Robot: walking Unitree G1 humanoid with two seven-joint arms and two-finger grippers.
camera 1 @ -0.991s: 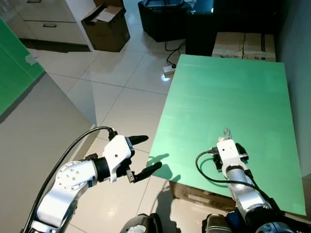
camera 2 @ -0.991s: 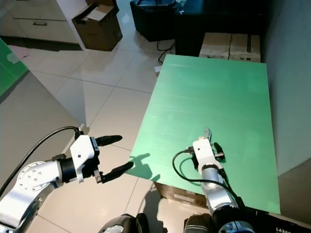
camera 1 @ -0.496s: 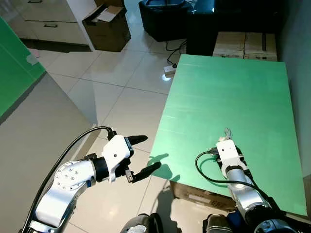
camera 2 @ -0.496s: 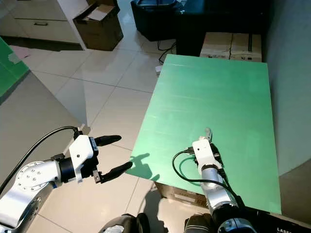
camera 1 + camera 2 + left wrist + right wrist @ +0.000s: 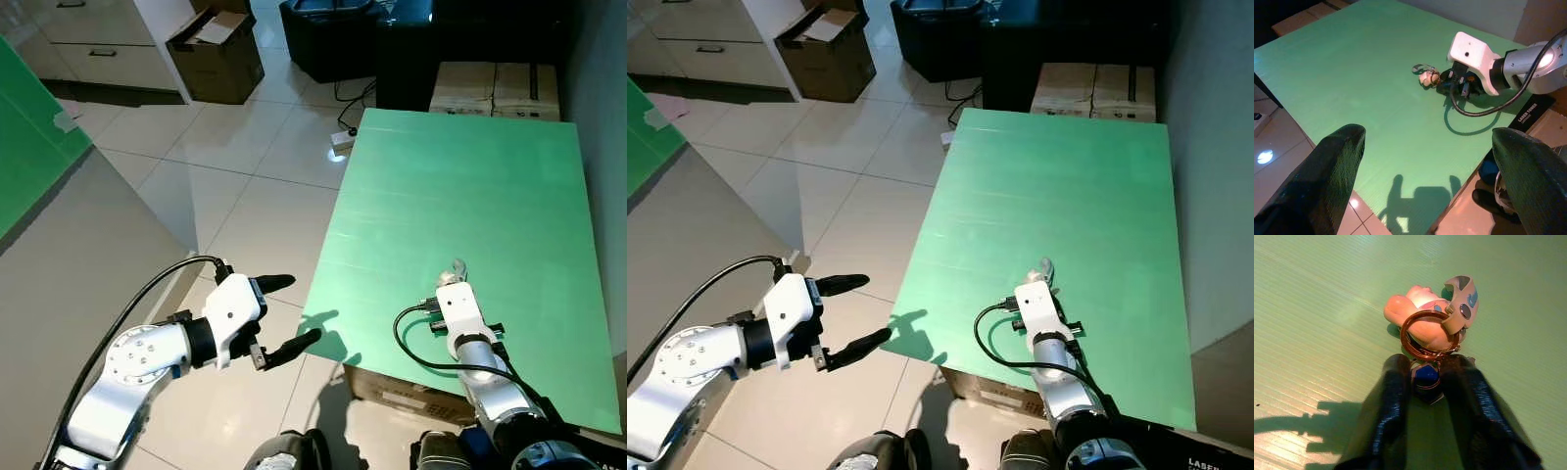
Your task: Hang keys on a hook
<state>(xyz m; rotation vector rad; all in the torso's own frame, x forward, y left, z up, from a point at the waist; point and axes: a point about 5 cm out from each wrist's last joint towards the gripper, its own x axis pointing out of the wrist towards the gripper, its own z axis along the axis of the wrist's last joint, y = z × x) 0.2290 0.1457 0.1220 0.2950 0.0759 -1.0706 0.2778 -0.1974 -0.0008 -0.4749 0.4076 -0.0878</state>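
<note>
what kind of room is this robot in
Probably a living or storage area of a home. The floor is glossy white tile, an open cardboard box sits by white drawers, and a green board serves as a low work surface, with the keys lying on it.

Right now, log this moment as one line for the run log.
phase: grasping keys | right gripper: on green table, fingers closing around keys tag | left gripper: open, above floor | hook: unseen
</note>
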